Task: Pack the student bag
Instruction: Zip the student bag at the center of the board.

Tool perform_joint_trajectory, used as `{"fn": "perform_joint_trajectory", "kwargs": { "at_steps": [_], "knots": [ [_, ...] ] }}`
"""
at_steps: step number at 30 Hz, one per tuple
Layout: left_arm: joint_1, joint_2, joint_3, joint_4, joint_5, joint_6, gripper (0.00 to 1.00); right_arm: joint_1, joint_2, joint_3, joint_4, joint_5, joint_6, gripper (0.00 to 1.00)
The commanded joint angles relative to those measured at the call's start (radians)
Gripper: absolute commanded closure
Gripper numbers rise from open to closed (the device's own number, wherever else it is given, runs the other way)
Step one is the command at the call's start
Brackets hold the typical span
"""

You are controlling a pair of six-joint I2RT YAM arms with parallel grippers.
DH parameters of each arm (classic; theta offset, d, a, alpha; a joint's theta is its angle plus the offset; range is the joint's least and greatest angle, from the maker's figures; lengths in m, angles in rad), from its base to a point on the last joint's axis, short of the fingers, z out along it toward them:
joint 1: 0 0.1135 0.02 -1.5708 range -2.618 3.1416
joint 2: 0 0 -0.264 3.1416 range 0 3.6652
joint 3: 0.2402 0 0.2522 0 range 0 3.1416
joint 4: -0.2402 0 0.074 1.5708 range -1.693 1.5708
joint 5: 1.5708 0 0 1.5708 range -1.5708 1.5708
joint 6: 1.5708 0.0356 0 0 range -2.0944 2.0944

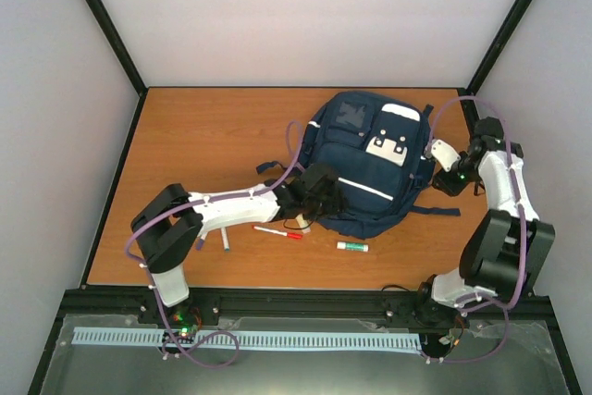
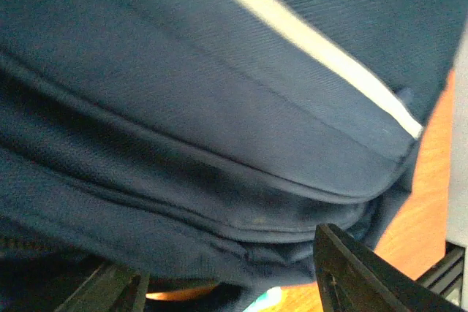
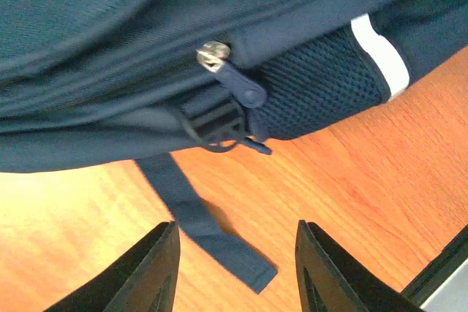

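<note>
Our right gripper [image 3: 235, 272] stands wide and empty, with the strap [image 3: 197, 224] lying between its fingers and the bag [image 1: 356, 150] just ahead. Our left gripper [image 2: 219, 261], also wide, sits close up to the bag's near-left edge. Both arms reach inward, elbows bent.

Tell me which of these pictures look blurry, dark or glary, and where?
Top external view: sharp and evenly lit, with only soft shadows beside the student bag. Left wrist view: too close, so the navy fabric looks dim and its white stripe smeared. Right wrist view: the zipper pull is fairly crisp, but the table washes out in glare at lower left.
</note>
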Motion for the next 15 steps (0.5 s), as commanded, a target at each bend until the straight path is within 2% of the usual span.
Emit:
{"fn": "perform_joint_trajectory", "kwargs": {
  "at_steps": [1,4,9,15],
  "knots": [
    [-0.004,-0.095,0.099,-0.117,-0.066,0.233,0.32,-0.002,-0.099,-0.036,-0.124,-0.105,-0.066,0.55],
    [-0.005,-0.141,0.091,-0.137,-0.063,0.352,0.27,-0.002,-0.15,-0.043,-0.191,-0.177,-0.073,0.51],
    [-0.005,-0.22,0.056,-0.194,-0.079,0.498,0.25,0.005,-0.206,-0.045,-0.273,-0.294,-0.074,0.46],
    [-0.005,-0.294,-0.016,-0.247,-0.099,0.556,0.24,0.097,-0.256,-0.135,-0.254,-0.331,-0.017,0.44]
  ]
}}
